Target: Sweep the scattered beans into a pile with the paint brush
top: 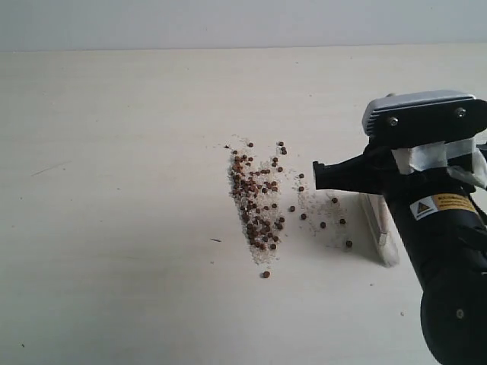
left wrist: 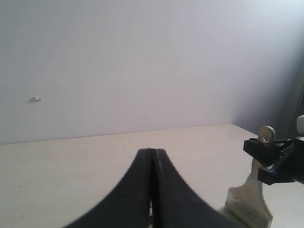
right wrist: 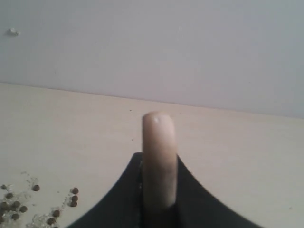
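Exterior view, right of frame: the right arm (top: 445,258) covers most of the paint brush (top: 380,236); only a pale strip of it shows. The arm runs off the right and bottom edges. Right wrist view: beans (right wrist: 14,206) cut by the frame edge; brush bristles hidden.

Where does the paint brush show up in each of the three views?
Exterior view: the paint brush stands right of the beans, mostly hidden behind the right arm.
Left wrist view: lower right corner of the picture, bristles down, handle end up.
Right wrist view: centre, its handle rising between the jaws.
Shared landmark: the table, its far edge against the wall.
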